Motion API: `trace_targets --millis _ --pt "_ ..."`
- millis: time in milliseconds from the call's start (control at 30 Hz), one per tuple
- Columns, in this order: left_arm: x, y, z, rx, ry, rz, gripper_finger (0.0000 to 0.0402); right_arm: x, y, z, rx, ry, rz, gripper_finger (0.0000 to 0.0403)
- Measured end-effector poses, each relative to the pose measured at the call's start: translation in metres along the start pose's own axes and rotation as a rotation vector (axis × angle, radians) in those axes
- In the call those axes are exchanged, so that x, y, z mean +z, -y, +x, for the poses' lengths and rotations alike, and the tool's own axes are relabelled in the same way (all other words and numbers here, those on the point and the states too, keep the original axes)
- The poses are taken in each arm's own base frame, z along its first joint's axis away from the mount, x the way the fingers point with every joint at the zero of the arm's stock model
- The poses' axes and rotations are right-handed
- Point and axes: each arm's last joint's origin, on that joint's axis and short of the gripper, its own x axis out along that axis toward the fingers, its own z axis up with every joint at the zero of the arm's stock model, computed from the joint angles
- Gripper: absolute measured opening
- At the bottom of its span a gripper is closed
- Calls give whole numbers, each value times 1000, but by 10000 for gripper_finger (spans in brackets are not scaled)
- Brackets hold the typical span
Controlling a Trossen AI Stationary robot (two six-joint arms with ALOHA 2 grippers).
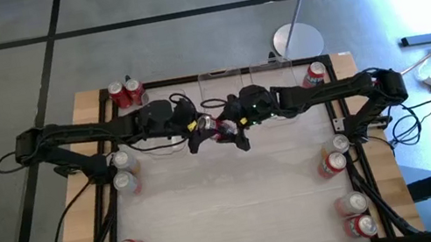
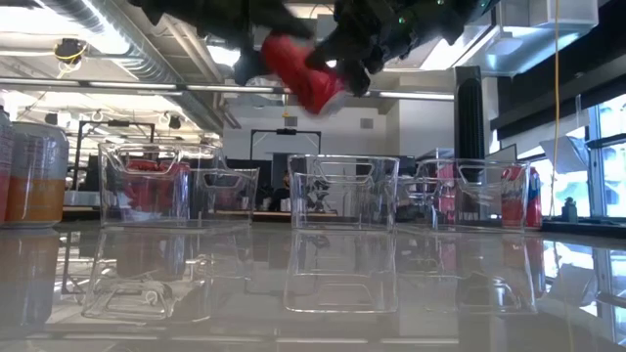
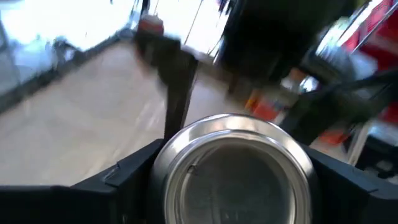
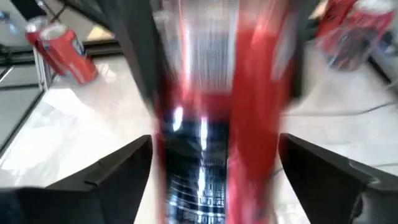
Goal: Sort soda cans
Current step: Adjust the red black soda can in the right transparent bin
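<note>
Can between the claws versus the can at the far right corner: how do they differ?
The held can hangs tilted in the air between left claw and right claw; the corner can rests on the table, untouched. The held can is mid-table; the corner can is at the edge. Both are red.

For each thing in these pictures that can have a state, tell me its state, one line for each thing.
red can: in the air between both grippers, tilted
left gripper: at the can, fingers on each side of its silver end
right gripper: at the can, fingers apart beside it
clear bins: upright at the table's far edge
other cans: at the table's edges
</note>
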Motion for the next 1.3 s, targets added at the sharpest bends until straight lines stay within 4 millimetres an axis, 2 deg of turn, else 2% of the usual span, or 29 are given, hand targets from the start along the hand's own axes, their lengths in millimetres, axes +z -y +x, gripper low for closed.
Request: trace_targets --millis 133,333,500,633,867,1000,1300 --pt "0 0 -4 5 -7 0 293 6 -2 -20 -70 -24 -55 359" --pt "11 4 -19 -21 65 14 293 18 -7 -69 -251 -41 -122 361" --pt "25 11 -38 -58 197 139 293 14 -12 -98 -257 -47 -167 362" --pt "18 10 -43 -92 306 172 293 -5 -13 -93 -200 82 -186 362" --pt "-4 -8 -50 -159 563 10 293 -28 -10 -79 -193 404 -146 363" --pt "-8 -16 -56 -225 680 -114 293 -32 -10 -76 -192 397 -139 363" --pt "-9 -18 -57 -251 696 -178 293 -28 -10 -77 -178 437 -122 363"
